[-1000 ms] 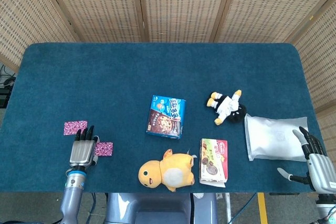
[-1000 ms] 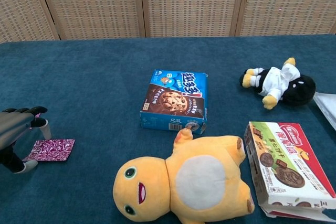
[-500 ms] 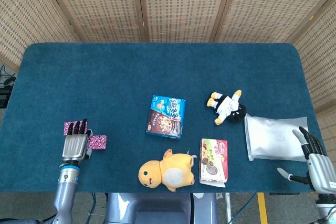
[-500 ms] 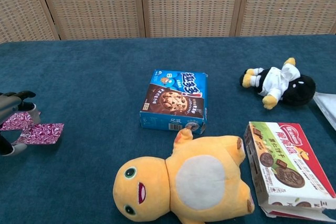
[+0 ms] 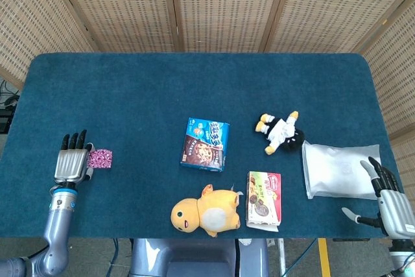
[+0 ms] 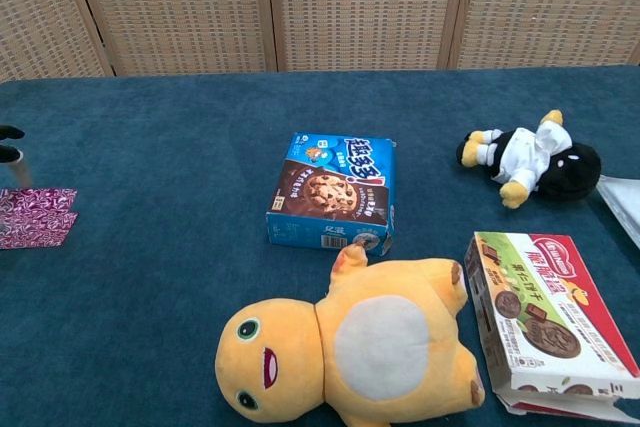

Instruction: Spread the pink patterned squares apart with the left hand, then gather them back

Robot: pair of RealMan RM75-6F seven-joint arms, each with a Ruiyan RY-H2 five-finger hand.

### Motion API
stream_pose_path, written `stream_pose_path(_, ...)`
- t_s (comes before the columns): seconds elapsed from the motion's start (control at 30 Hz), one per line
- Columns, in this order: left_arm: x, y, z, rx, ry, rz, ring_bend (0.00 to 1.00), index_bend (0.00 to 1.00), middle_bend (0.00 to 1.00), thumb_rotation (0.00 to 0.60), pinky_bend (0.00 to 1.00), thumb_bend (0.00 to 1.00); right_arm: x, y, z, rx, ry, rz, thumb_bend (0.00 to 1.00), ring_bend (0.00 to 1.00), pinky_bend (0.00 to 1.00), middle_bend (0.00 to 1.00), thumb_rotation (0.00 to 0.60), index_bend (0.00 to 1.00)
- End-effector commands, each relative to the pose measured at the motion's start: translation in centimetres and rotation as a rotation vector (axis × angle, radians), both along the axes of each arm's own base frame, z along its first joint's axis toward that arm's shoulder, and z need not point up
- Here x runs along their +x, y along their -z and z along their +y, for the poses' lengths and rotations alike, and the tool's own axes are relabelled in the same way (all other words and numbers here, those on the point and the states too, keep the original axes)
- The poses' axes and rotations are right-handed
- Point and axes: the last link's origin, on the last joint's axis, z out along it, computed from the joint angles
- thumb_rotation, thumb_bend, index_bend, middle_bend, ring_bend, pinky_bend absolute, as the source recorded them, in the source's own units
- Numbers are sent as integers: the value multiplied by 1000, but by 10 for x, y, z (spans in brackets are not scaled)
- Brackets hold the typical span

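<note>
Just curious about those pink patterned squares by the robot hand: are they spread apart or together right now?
Together. In the chest view the pink patterned squares overlap in one stack beside the left robot hand.

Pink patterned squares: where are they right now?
The pink patterned squares lie together at the table's far left, touching the left hand; the chest view shows them at its left edge.

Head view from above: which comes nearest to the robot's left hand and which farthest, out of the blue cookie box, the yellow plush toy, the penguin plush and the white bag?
From the left hand:
1. Yellow plush toy, near the front edge; the blue cookie box, mid-table, is too close to call against it.
2. Black-and-white penguin plush, right of centre.
3. White plastic bag, far right.
</note>
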Motion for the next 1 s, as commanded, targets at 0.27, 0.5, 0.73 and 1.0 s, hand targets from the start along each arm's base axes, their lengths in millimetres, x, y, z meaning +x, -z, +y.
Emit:
stream_pose_path(0.27,-30,-9,18,10,-52,35,0,548,0,600,0,339,-1,1,-1,2,4,4,105,0,0,0,600,43)
stream_pose_path(0.5,-37,-4,20,5,-68,34,0,548,0,600,0,337,-1,2,-1,3,5,3,106,0,0,0,600,43)
stream_pose_path(0.73,-36,-1,20,-1,-62,39,0,548,0,600,0,317,-1,2,-1,5,6,4,105,0,0,0,600,43)
stream_pose_path(1.0,-42,4,19,-17,-77,54,0,546,0,600,0,295,0,1,-1,1,3,2,105,0,0,0,600,43)
